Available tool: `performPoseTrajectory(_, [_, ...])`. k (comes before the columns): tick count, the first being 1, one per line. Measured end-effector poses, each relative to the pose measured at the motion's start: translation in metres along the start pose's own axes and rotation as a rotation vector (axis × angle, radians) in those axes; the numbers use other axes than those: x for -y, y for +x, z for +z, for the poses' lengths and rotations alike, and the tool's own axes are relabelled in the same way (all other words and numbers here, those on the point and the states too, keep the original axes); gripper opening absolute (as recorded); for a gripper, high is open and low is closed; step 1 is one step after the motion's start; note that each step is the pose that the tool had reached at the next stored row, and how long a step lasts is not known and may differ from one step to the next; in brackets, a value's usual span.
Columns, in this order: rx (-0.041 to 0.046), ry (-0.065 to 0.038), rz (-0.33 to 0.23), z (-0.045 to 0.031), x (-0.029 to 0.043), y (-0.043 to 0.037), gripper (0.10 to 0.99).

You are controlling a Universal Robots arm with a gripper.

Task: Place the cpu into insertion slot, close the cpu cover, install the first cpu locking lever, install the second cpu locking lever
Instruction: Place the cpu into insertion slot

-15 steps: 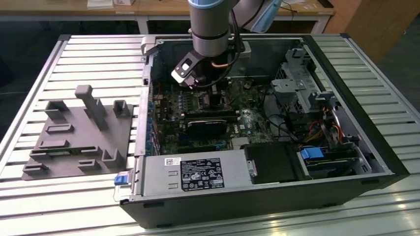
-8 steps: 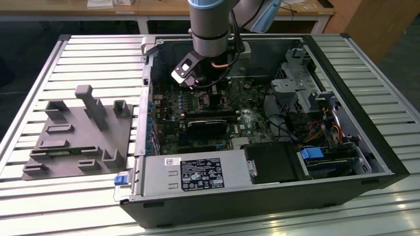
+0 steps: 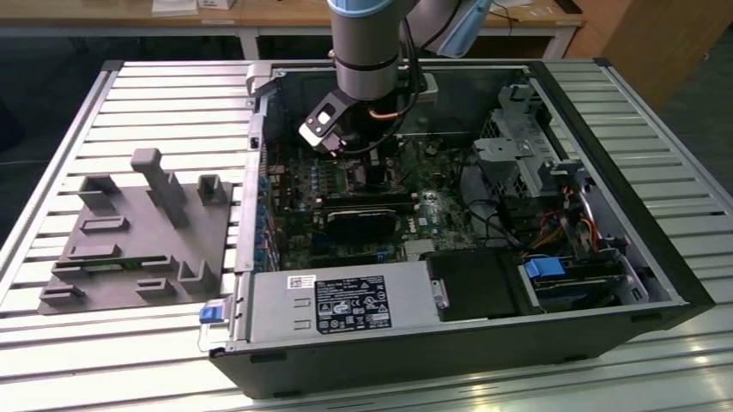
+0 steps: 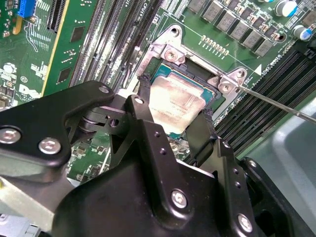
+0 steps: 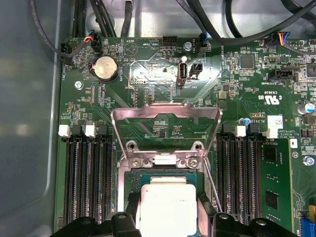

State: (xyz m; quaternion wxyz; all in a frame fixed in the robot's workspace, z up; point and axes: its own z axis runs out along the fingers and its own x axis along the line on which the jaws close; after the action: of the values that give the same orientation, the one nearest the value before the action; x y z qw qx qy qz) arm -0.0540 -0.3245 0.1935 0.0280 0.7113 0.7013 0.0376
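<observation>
The claw gripped the cpu by two edges (fingers snug against it), apparently resting in the insertion slot; the cpu cover stood raised open.

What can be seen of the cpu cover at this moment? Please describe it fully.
The cpu cover is a thin frame of shiny silver metal with a large cut-out centre, through which the green board shows in the first wrist view. It stands open, swung back from the insertion slot. One edge joins a hinge bar with two screws at the slot's rim. The cpu sits at the slot, uncovered; the cover does not touch it.
</observation>
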Motion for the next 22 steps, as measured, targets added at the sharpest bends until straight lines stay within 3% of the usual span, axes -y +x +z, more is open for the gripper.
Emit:
performPoseTrajectory(5, [-0.0003, 0.000, 0.000, 0.0000, 0.0000, 0.0000, 0.545])
performPoseTrajectory(6, [-0.0002, 0.000, 0.000, 0.0000, 0.0000, 0.0000, 0.608])
performPoseTrajectory(12, [-0.0023, 0.000, 0.000, -0.0001, 0.0000, -0.0001, 0.608])
performPoseTrajectory(22, [-0.0325, 0.000, 0.003, -0.0027, -0.0002, 0.0001, 0.608])
